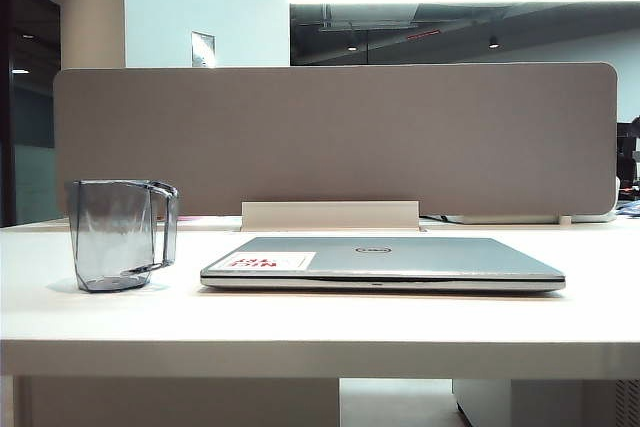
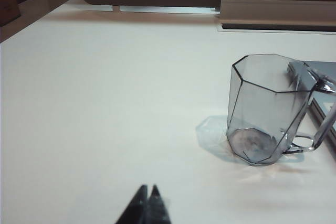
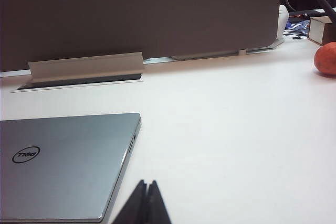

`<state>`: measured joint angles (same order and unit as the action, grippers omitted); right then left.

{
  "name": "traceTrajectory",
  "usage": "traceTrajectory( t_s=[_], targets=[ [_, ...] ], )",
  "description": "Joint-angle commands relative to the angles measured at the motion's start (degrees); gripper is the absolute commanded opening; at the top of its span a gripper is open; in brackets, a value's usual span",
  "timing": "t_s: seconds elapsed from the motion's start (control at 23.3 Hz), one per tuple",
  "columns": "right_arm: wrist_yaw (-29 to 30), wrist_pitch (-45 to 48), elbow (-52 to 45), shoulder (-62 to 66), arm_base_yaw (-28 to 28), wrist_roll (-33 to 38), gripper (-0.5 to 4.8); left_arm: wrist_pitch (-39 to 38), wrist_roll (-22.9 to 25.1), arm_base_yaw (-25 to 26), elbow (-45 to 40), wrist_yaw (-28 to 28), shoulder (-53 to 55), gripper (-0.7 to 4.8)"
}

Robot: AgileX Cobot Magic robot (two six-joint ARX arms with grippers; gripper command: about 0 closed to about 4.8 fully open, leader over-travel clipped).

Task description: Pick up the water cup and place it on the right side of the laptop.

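We find the cup [image 1: 118, 234] upright on the table [image 1: 300, 322], left of the closed laptop [image 1: 385, 262], handle turned toward the laptop and apart from it. The table to the laptop's right is bare in the exterior view.

The left gripper [image 2: 147, 195] sits low over the table, fingertips pressed together and empty. The cup [image 2: 270, 111] lies ahead of it and off toward the laptop side, well apart. We judge the left arm nearer to the cup.

The right gripper [image 3: 147, 192] is also closed and empty, just beside the laptop's [image 3: 65, 166] right edge.

Neither arm shows in the exterior view. Only the right wrist view shows an orange fruit [image 3: 325, 59] at the far edge.
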<state>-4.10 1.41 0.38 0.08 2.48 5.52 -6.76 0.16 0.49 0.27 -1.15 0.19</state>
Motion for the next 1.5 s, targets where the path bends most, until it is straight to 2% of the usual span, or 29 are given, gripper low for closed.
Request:
traceTrajectory(
  t_s=[0.04,0.64,0.9,1.5],
  targets=[
    [-0.28,0.48,-0.35,-0.09,0.0,-0.17,-0.08,0.39,-0.17,-0.04,0.17,-0.13,0.04,-0.05],
    [-0.02,0.57,-0.35,-0.09,0.04,0.48,-0.07,0.46,0.9,-0.07,0.17,-0.13,0.04,-0.05],
    [8.81,3.63,-0.31,-0.09,0.33,0.7,-0.01,0.46,0.87,-0.04,0.17,-0.15,0.04,-0.05],
    [10.27,-0.33,6.1,0.74,0.33,0.94,-0.02,0.33,-0.2,-0.04,0.17,0.31,0.04,-0.05]
  ],
)
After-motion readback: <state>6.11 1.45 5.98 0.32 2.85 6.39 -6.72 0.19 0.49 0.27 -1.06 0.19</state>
